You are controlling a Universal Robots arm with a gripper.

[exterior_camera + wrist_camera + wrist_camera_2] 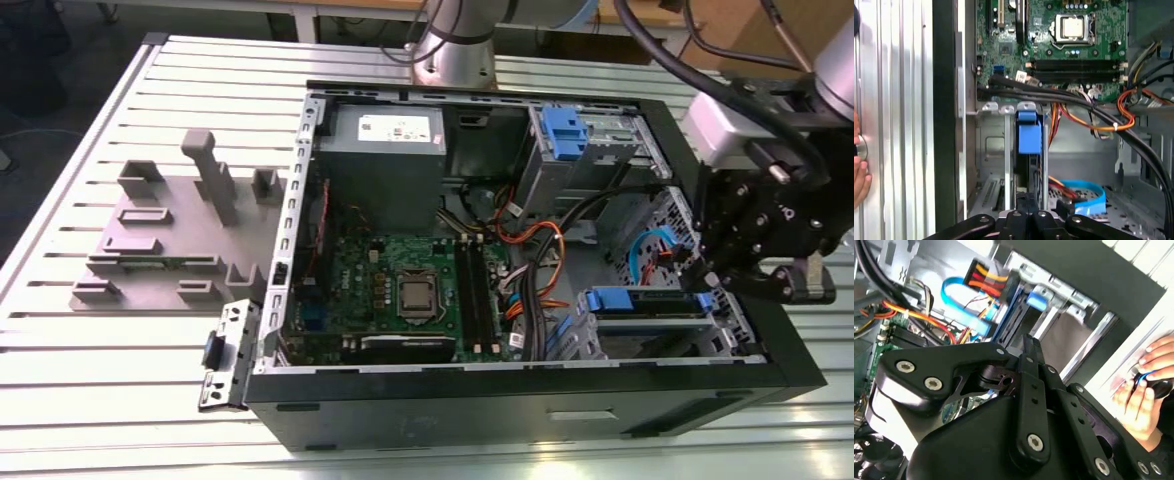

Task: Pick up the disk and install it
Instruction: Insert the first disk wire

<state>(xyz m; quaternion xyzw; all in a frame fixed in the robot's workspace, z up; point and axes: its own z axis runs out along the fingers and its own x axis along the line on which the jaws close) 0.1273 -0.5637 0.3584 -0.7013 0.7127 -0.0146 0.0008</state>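
Note:
The disk [667,300] stands on edge in the lower drive cage [654,335] at the exterior view's right, its blue-railed top edge showing. My black gripper [699,274] hangs over the case's right wall, fingers shut, with the tips right at the disk's near end. In the second wrist view the shut gripper [1029,342] points at the disk's dark blue rail [1010,320]. In the first wrist view the gripper [1026,199] sits just short of the disk's narrow edge [1030,172], beyond which a blue plastic piece [1029,132] tops the slot. Whether the tips touch the disk I cannot tell.
The open computer case [534,385] lies on a slatted metal table [134,360]. Orange, black and blue cables [1089,112] run beside the cage. An upper cage with a blue latch [561,130] is at the back. A person's hand [1144,385] rests on the table beside the case.

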